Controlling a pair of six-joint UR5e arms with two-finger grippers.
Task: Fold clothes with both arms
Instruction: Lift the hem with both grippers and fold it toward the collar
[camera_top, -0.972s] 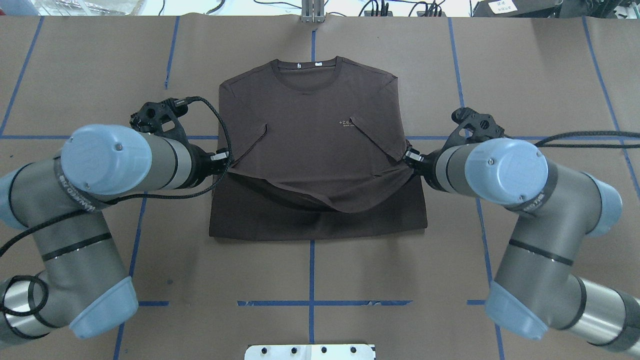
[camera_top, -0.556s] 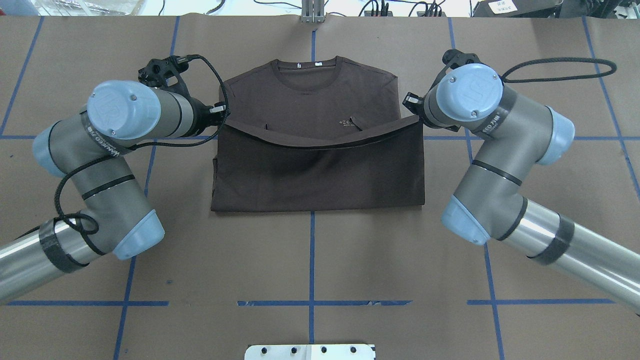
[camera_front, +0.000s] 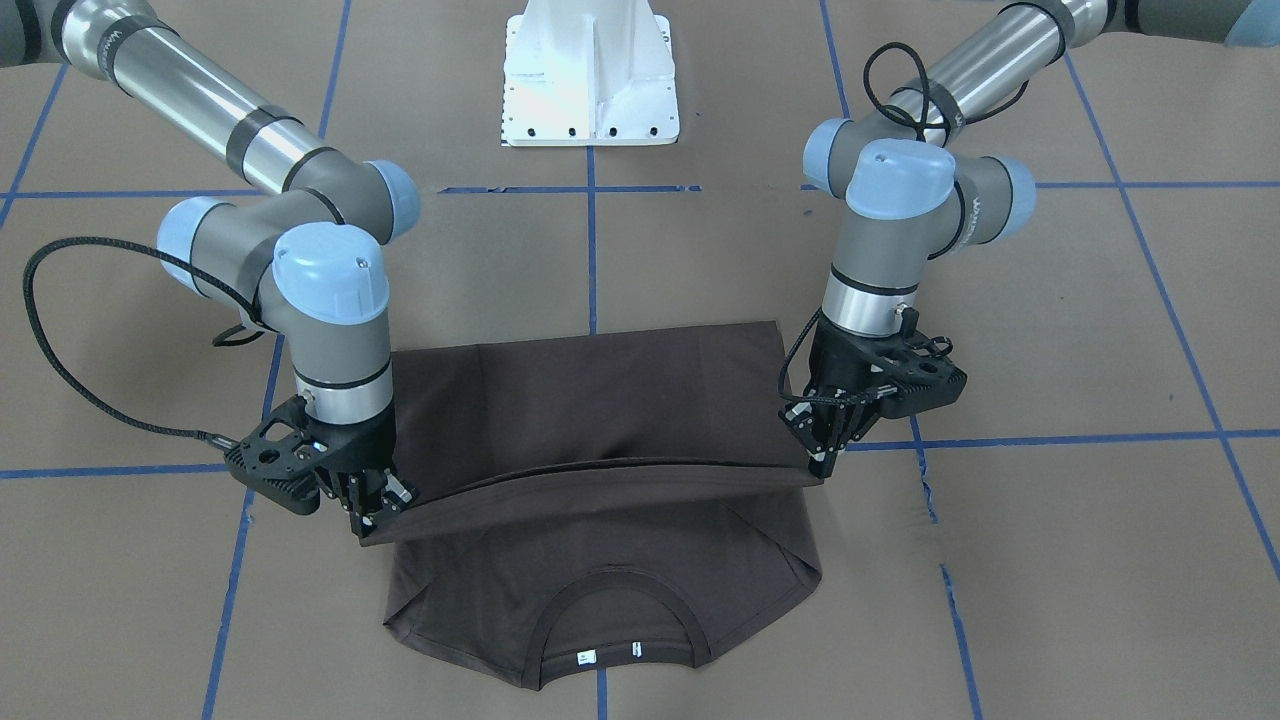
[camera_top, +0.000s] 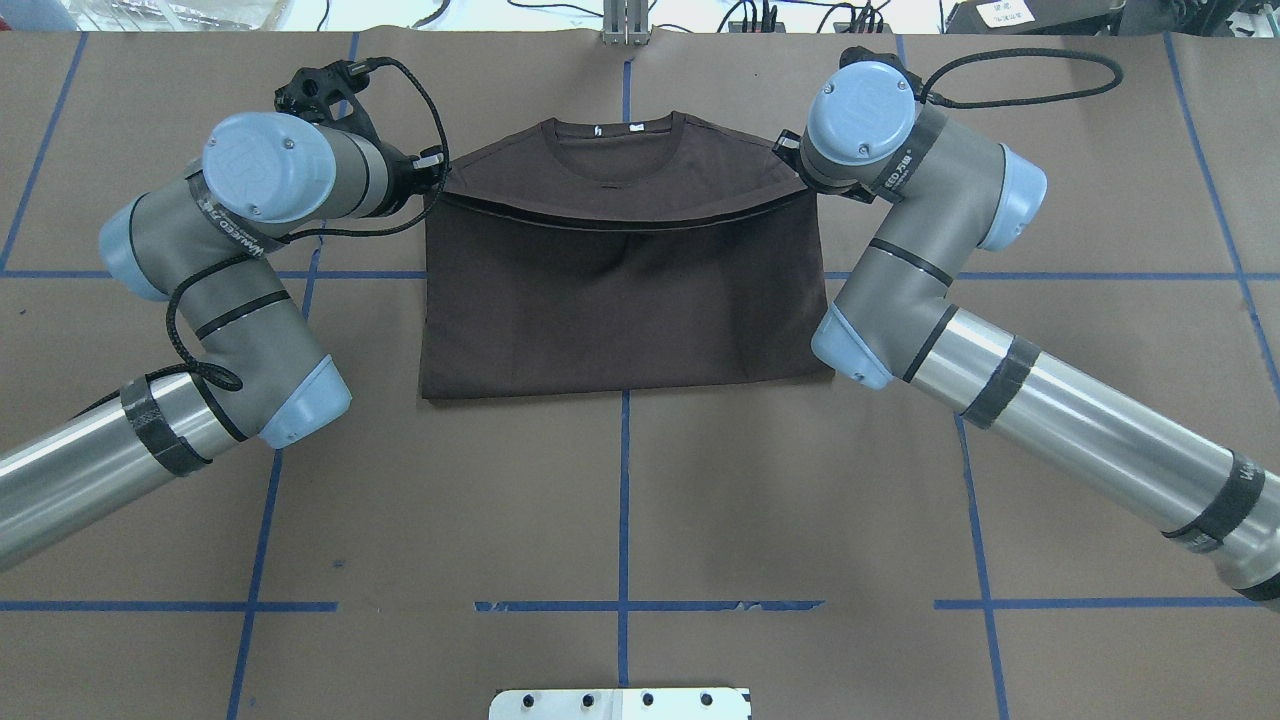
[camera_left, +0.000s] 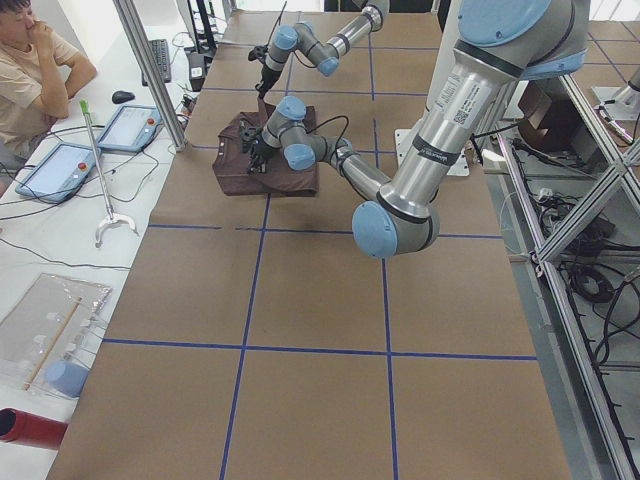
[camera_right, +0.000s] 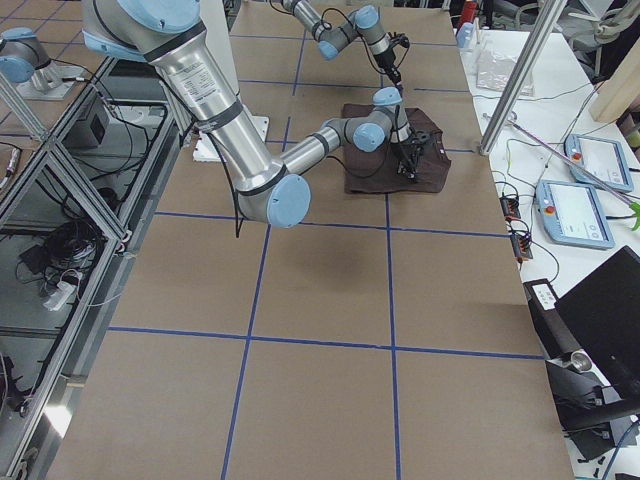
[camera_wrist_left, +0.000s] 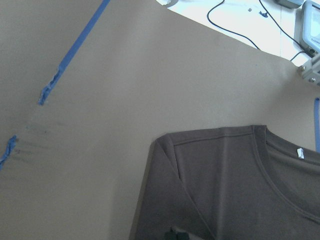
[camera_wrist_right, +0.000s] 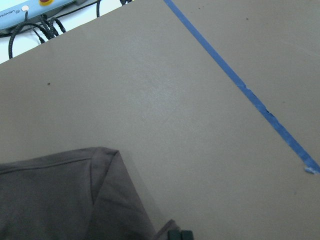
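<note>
Covering the whole workspace, the brown-papered counter was crossed by blue tape lines. The left arm and right arm reached from the robot's edge toward the far edge, one on each side of the dark brown T-shirt. It lay midway between the counter's side edges, close to the far edge. Its near part was doubled over toward the neck. The free edge was held off the layer beneath and sagged slightly in the middle. The left tool was clamped on one corner of that raised edge, the right tool on the other. Past it the ribbed collar lay flat, with two small white labels inside.
</note>
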